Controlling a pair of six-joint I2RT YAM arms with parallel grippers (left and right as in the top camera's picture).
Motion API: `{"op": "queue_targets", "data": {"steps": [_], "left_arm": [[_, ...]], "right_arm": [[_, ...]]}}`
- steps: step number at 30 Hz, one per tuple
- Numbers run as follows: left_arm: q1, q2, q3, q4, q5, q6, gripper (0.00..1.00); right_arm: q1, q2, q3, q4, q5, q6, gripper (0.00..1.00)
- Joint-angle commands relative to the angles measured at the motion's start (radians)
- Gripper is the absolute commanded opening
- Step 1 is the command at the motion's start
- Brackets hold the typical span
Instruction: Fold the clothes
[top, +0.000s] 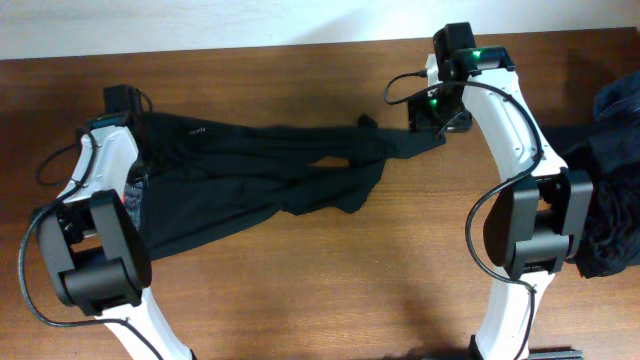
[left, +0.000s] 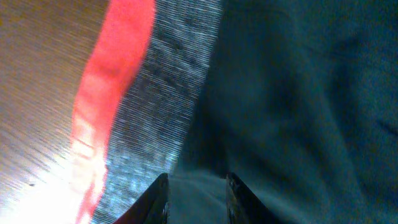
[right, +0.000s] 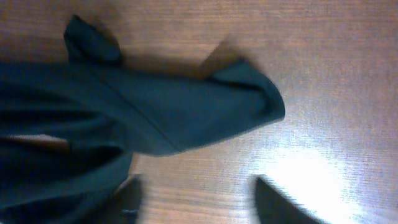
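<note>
Surface: a brown wooden table (top: 300, 280), with a strip of pale wall (top: 200, 20) along the far edge.
Pants: and there they are, the black pants (top: 250, 170), stretched across the table from the left arm to the right arm, rumpled through the middle, with the legs lying partly over each other.
Waist end: over on the left, the grey waistband (left: 161, 93) runs beside its bright red edge (left: 115, 68), and the red lies against bare wood.
Left claw: the left gripper (left: 196, 186) is down on the black cloth just beside the grey band, fingers close together with the fabric lying loose beneath them.
Leg end: on the right, one cuff (right: 249, 102) lies flat on the wood, folded to a rounded tip; a second, smaller tip (right: 87, 37) pokes out beyond it.
Right claw: the right gripper (right: 199, 193) hangs over that leg end with its fingers wide apart and only bare table between them; one finger sits over the edge of the cloth.
Right edge: a heap of dark clothes (top: 615, 180), apart from the pants.
</note>
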Motion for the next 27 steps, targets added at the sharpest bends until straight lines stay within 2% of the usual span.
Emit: {"op": "queue_targets", "data": {"steps": [1,2,8,27], "left_arm": [[-0.002,-0.011,0.01,-0.03,0.033,0.013,0.3],[-0.002,-0.012,0.01,-0.04,0.033,0.011,0.3],[-0.004,-0.011,0.008,-0.07,0.068,0.011,0.3],[-0.006,-0.011,0.008,-0.085,0.071,0.011,0.3]], "right_arm": [[0.005,0.029,-0.032,0.039,-0.012,-0.002,0.08],[0.004,0.034,-0.04,0.06,-0.012,-0.002,0.04],[0.005,0.068,-0.087,0.181,-0.012,-0.002,0.04],[0.005,0.243,-0.087,0.328,-0.012,-0.002,0.04]]}}
